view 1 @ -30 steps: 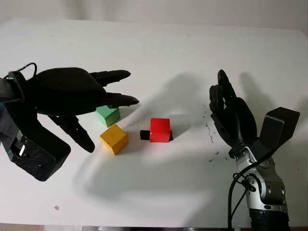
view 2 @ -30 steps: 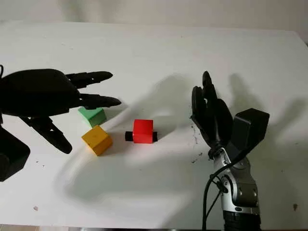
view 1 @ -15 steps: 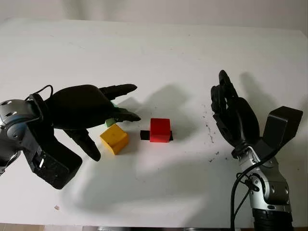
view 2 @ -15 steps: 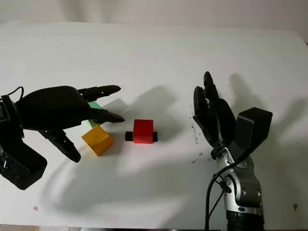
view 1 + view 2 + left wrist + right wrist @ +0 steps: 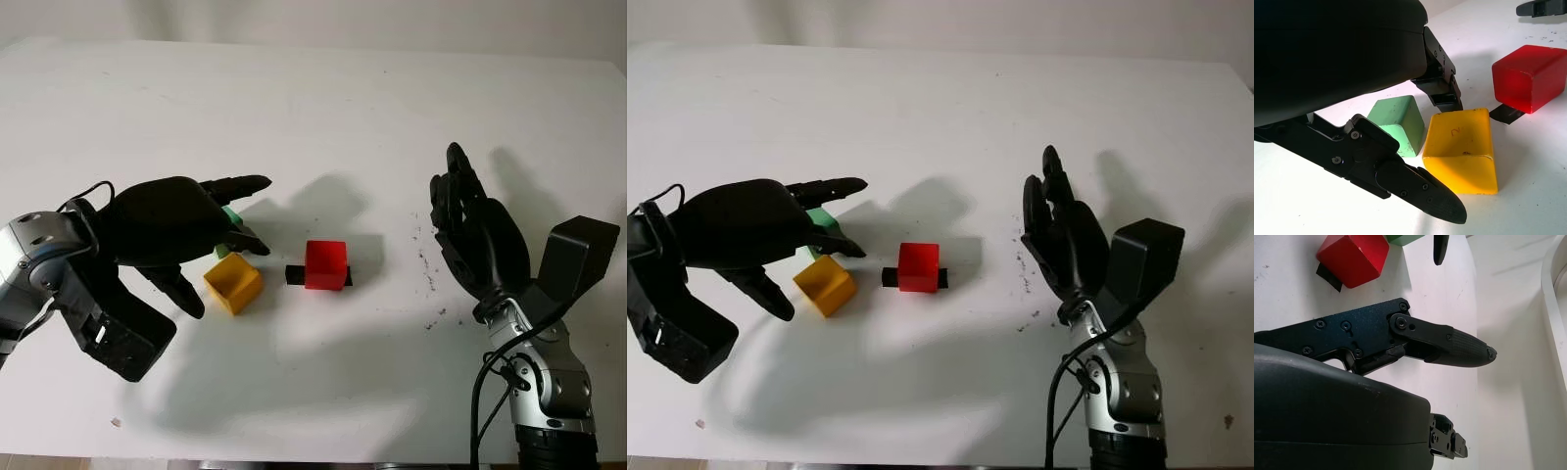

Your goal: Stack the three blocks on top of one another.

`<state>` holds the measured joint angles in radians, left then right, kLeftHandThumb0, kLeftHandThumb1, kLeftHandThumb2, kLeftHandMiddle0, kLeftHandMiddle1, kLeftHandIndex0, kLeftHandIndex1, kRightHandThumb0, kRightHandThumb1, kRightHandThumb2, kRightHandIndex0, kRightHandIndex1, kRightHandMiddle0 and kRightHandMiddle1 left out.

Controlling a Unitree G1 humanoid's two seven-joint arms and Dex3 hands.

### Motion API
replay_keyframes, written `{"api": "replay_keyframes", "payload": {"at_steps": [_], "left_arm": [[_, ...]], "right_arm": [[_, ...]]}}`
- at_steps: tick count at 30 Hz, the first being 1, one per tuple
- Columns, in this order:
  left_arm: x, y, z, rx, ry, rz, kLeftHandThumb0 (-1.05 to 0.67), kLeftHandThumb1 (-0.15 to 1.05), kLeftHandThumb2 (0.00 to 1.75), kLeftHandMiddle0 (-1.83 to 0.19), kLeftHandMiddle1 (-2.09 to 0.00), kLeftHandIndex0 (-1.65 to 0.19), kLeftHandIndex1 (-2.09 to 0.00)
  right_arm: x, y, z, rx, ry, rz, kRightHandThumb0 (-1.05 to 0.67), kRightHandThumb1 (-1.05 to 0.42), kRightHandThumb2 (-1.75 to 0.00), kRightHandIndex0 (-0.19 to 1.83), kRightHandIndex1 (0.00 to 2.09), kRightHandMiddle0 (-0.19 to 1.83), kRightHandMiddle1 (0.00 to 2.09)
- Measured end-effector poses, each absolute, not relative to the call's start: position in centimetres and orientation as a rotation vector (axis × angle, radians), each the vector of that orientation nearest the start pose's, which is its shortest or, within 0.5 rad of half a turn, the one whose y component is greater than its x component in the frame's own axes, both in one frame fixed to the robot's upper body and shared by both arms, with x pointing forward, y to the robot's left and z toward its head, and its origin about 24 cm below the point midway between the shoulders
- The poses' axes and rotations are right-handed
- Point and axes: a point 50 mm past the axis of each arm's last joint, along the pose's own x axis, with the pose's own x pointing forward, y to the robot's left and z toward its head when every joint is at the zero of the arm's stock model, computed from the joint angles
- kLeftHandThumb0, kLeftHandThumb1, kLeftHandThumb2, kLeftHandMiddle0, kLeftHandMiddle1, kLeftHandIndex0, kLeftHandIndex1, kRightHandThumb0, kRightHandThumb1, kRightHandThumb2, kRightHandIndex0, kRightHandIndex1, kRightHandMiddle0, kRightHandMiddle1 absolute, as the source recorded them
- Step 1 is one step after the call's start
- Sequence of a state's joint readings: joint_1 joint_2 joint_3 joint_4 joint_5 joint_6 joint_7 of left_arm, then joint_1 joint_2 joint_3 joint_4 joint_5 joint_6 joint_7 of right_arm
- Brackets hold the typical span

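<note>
At table's (image 5: 323, 88) left, about midway front to back: left hand (image 5: 171, 220) held open over green block (image 5: 1396, 122), nothing gripped. Yellow block (image 5: 232, 282) set just in front of green. Red block (image 5: 325, 264) placed near table's middle, on black strip (image 5: 294, 274). Right hand (image 5: 475, 230) raised open toward right edge, nothing held.

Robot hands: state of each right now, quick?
Left robot hand: open, holding nothing, over the green block.
Right robot hand: open, holding nothing, raised right of the red block.
</note>
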<state>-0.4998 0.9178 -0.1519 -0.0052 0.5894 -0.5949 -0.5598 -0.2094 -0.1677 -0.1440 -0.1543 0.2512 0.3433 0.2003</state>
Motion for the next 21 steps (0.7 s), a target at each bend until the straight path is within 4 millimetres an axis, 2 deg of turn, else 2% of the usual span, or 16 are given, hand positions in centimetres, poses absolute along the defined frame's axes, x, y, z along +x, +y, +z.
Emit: {"api": "replay_keyframes", "payload": {"at_steps": [8,11,21], "left_arm": [[28.67,18.95,19.55,1.758,-0.524,-0.763,-0.55,0.89,0.06,-0.08,-0.07,-0.43,-1.15],[28.69,18.99,19.52,1.729,-0.518,-0.771,-0.54,0.92,0.06,-0.09,-0.06,-0.4,-1.21],[28.57,19.17,19.22,1.654,-0.447,-0.811,-0.48,0.97,0.06,-0.17,-0.07,-0.43,-1.21]], "right_arm": [[28.67,-18.26,10.87,0.092,-0.047,0.174,-0.66,-1.05,-0.65,-0.19,0.0,-0.19,0.0],[28.67,-18.36,10.89,0.093,-0.048,0.171,-0.66,-1.05,-0.65,-0.19,0.0,-0.19,0.0],[28.67,-18.41,10.91,0.091,-0.05,0.167,-0.67,-1.05,-0.63,-0.19,0.0,-0.19,0.0]]}}
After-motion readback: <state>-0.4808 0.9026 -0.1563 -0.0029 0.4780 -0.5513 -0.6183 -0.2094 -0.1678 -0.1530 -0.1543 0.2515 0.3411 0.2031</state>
